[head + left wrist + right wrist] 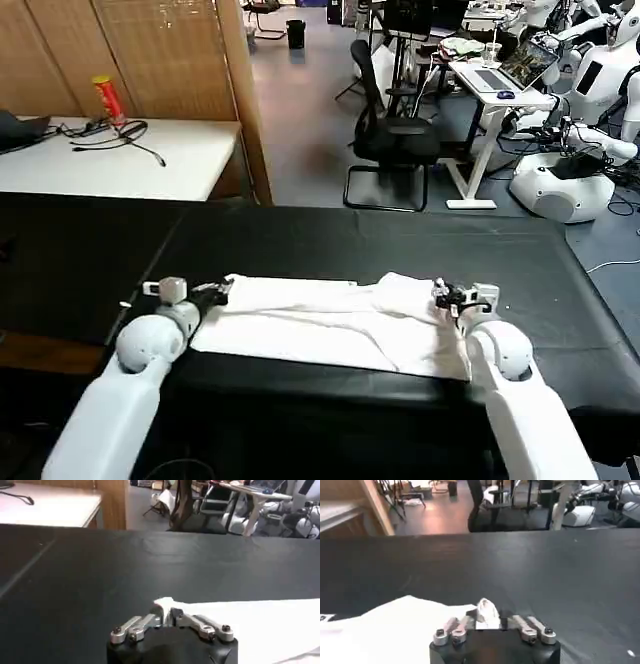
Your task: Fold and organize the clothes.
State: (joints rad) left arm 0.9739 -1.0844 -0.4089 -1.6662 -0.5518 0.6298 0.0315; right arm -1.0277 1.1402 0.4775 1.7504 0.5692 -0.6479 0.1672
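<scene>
Both arms are down on the black table cloth (330, 235), and the white T-shirt (330, 320) lies spread as a long band along the near edge of the table, plain side up, a few creases running through its middle. The left gripper (215, 292) sits at the shirt's left end, right at the far corner of the fabric; from the left wrist view its fingers are drawn together on a small peak of white cloth (164, 603), so that claw (167, 616) is pinching the T-shirt (260, 625). Over at the other end, the right gripper (447, 296) is on the shirt's far right corner, where the fabric bunches up a little. In the right wrist view the claw (487, 620) has a tuft of white cloth (487, 611) standing up between its closed fingers, gripping the shirt (395, 625) too. The rest of the garment rests flat on the cloth between the two arms.
</scene>
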